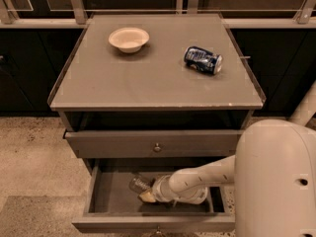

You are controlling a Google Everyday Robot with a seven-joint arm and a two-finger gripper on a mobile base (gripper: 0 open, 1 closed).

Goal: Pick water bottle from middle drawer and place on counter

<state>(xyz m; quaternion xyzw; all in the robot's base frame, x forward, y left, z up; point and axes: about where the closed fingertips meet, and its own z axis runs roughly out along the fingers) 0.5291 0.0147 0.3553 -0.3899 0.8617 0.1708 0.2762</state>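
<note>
The middle drawer [106, 196] is pulled open at the bottom of the view, below a shut drawer. The water bottle [138, 184] lies on the drawer floor, clear plastic, only its left end showing. My gripper [147, 195] reaches into the drawer from the right on the white arm and sits right at the bottle, covering most of it. The counter [148, 78] is the grey cabinet top above the drawers.
A pale bowl [129, 38] stands at the counter's back left. A dented dark blue soda can [203, 59] lies at the back right. The shut drawer front [157, 143] with a knob overhangs the open drawer. My white arm body [276, 181] fills the lower right.
</note>
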